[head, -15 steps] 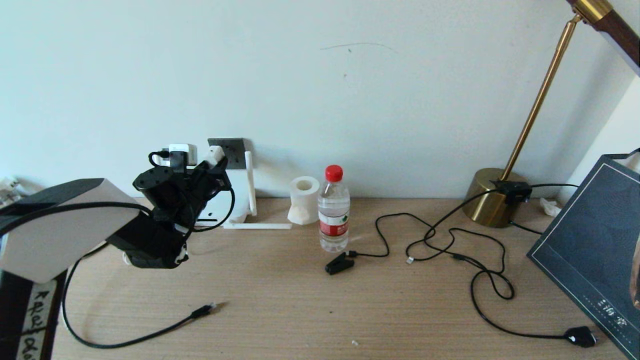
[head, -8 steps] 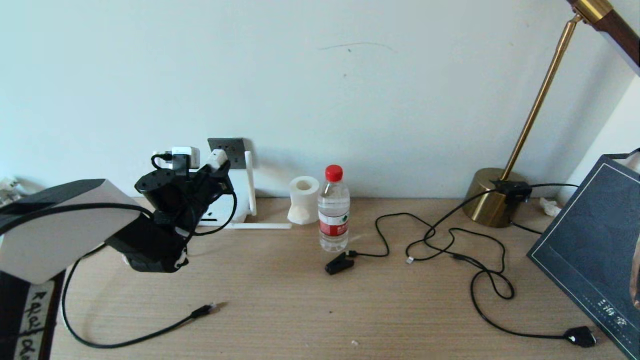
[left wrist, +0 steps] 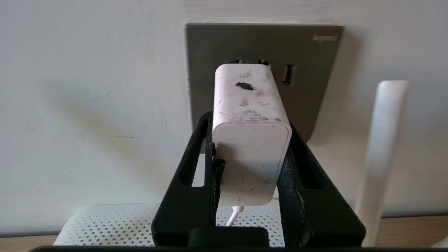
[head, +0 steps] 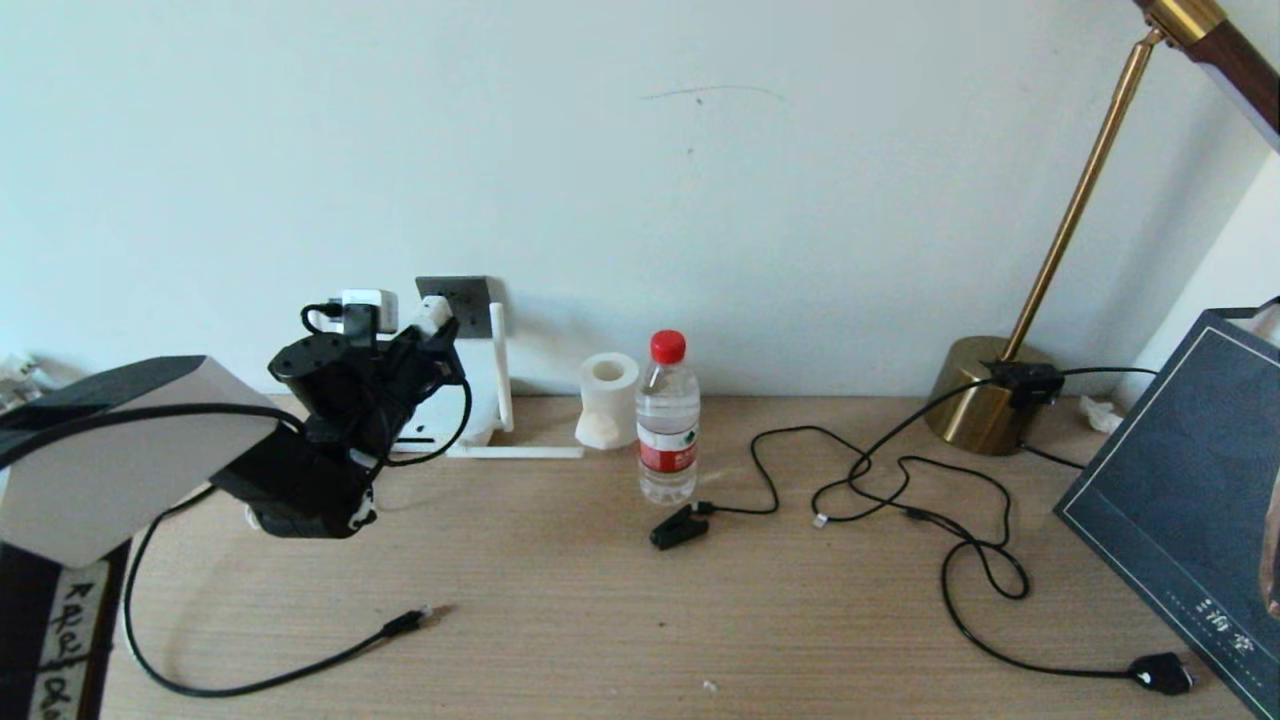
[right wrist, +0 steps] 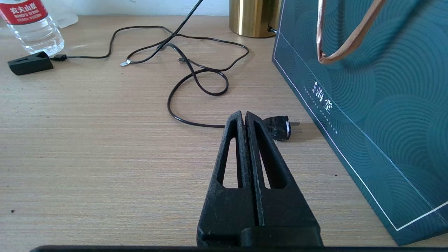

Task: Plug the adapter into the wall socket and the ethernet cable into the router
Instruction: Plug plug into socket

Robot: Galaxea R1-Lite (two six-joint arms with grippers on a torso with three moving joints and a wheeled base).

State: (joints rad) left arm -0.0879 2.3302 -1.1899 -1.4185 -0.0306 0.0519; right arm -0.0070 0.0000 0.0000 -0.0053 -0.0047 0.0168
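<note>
Two black fingers of the left gripper [left wrist: 250, 154] clamp the adapter [left wrist: 250, 140] by its sides, leaving its pinned end free to face the wall socket [left wrist: 308, 70] just ahead; whether the pins are seated is hidden. Below lies the router [left wrist: 112, 224]. The ethernet cable [head: 405, 623] lies on the desk in front of it. The right gripper [right wrist: 245, 120] rests pressed together; nearby, a bottle [right wrist: 31, 24] reads 农夫山泉.
</note>
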